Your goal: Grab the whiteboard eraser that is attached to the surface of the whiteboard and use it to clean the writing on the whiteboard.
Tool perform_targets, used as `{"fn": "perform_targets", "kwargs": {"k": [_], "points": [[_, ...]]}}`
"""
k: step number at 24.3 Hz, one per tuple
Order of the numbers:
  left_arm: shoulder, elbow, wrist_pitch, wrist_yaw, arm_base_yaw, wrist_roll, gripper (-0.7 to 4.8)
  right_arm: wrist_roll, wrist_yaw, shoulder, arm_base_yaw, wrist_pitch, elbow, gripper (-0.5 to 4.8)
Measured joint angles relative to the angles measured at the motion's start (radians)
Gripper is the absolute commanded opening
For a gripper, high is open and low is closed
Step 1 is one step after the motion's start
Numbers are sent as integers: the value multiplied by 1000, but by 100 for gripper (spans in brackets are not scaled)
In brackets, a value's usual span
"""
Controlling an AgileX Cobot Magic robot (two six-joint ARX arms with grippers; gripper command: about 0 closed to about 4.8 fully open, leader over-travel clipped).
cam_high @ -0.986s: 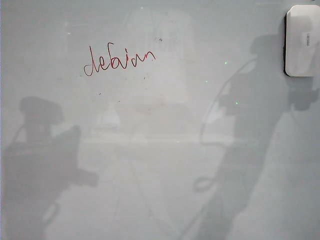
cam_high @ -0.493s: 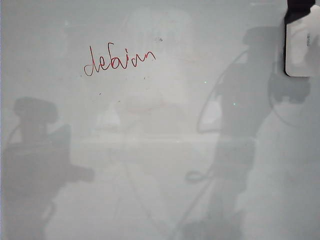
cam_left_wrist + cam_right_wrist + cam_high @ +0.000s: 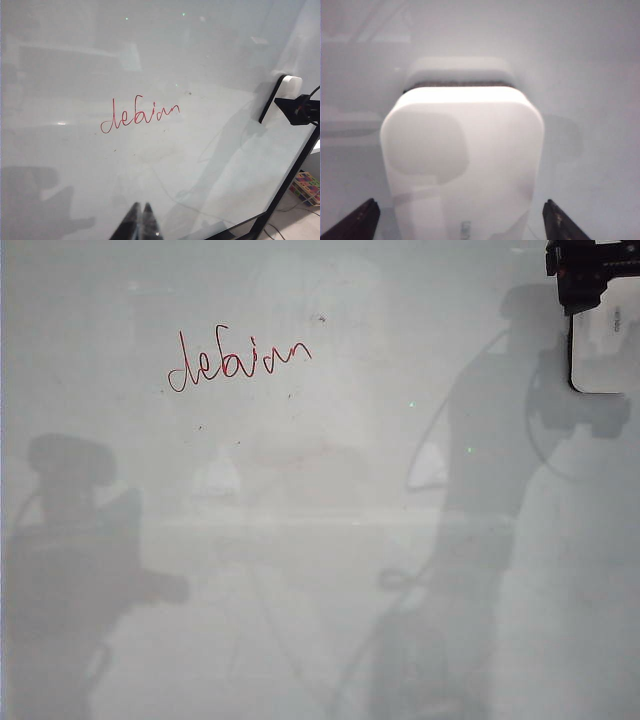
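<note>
Right tool [image 3: 460, 220] open astride whiteboard eraser [image 3: 462, 160]; left tool [image 3: 141, 222] closed.

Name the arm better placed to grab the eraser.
Right. The right gripper is open, its fingertips spread either side of the whiteboard eraser. The left gripper is shut and sits far off, below the writing.

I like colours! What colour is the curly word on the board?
Red cursive marker writing, clearest in the left wrist view.
</note>
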Motion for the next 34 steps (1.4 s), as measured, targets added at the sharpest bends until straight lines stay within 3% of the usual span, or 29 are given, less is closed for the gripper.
{"fn": "perform_targets", "kwargs": {"k": [3, 7, 11, 13, 14, 20, 23, 29, 31, 34], "points": [[0, 0, 0, 0, 0, 0, -5, 0, 10, 0, 0, 15, 0, 470], [0, 0, 0, 0, 0, 0, -5, 0, 2, 0, -27, 40, 0, 389], [0, 0, 0, 0, 0, 0, -5, 0, -60, 13, -62, 55, 0, 380], [0, 0, 0, 0, 0, 0, -5, 0, -102, 26, -74, 65, 1, 328], [0, 0, 0, 0, 0, 0, -5, 0, -116, 33, -75, 67, 3, 261], [0, 0, 0, 0, 0, 0, -5, 0, -150, 37, -76, 66, 5, 237], [0, 0, 0, 0, 0, 0, -5, 0, -164, 13, -61, 37, 4, 157], [0, 0, 0, 0, 0, 0, -5, -35, -171, -63, 41, -29, 6, 157], [0, 0, 0, 0, 0, 0, -5, -38, -164, -67, 168, -87, 26, 158], [0, 0, 0, -14, 0, 0, -5, -42, -23, -3, 388, -106, 115, 159]]}}
